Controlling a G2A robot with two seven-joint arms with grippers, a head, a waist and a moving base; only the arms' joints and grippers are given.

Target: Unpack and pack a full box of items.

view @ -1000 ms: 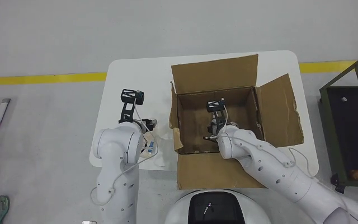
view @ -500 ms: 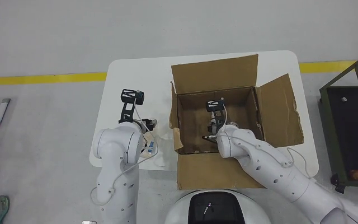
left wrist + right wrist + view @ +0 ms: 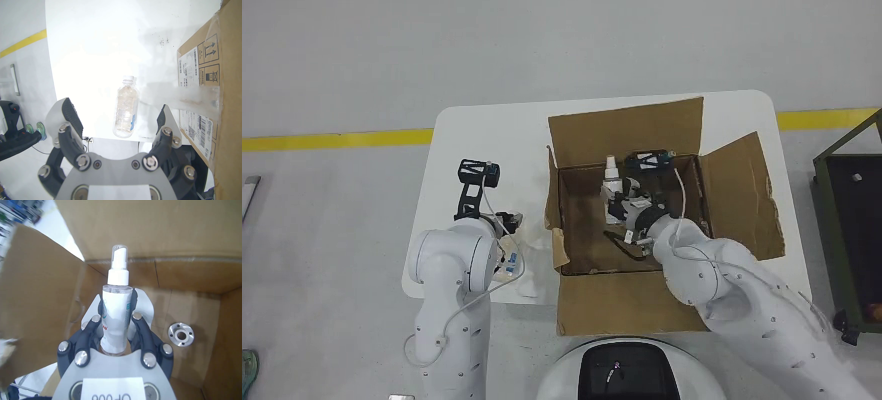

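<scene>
Unpacking apparently under way.
Right gripper clamps the spray bottle inside the cardboard box; left gripper, spread wide, hangs over a water bottle on the table. Metal flange left to unpack.

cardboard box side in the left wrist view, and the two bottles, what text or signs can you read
"Side Up": under two up arrows on the cardboard box.
"Stacking Limit", "12": in the symbol beside that.
Barcode labels on the box: too small to read.
Spray bottle in the right gripper: red letters partly hidden, unreadable.
Clear bottle on the table: label too blurred.
</scene>
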